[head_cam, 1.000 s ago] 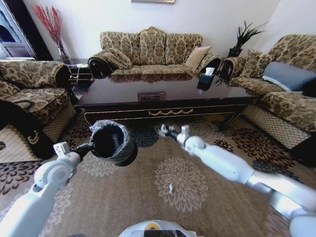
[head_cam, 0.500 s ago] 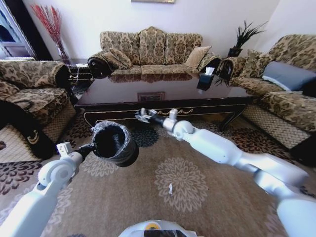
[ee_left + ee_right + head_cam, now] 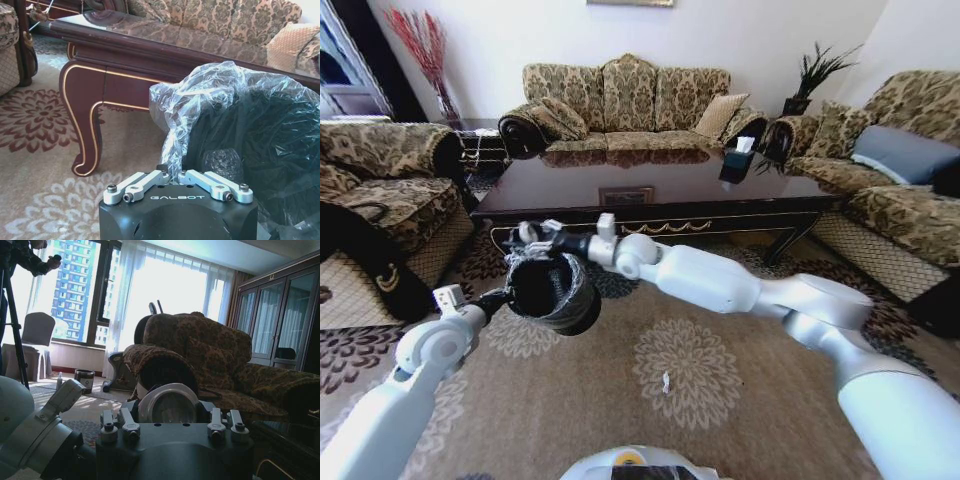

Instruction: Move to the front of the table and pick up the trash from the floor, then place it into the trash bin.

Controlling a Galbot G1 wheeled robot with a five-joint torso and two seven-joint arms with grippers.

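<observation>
Bottle: a round clear thing (image 3: 167,407), most likely the bottle seen end-on, sits between the fingers of the right gripper (image 3: 533,237), up in the air at 12 o'clock over the bin's mouth.
Right fingers: pinching that clear piece from both sides.
Handling, bottle: I judge it light, thin-walled and slick; it should dent under a hard squeeze, so a grip across the body beats one near the cap.
Scrap: and there's a small white scrap (image 3: 665,381) lying on the floor (image 3: 740,420), at 5 o'clock from the bin, well apart from it.
Handling, scrap: looks flat, flimsy and close to weightless; it would want a low pinch at its edge, right against the carpet.
Bin: the bin (image 3: 575,310) is lifted off the floor, mouth tilted toward the camera, crinkled bag (image 3: 200,95) spilling over the rim.
Left gripper: the left gripper (image 3: 177,176) is at the bin's 8 o'clock side, fingers pressed together on the bag at the rim.
Tabletop: the tabletop (image 3: 650,185) lies at 12 o'clock beyond the bin.
</observation>
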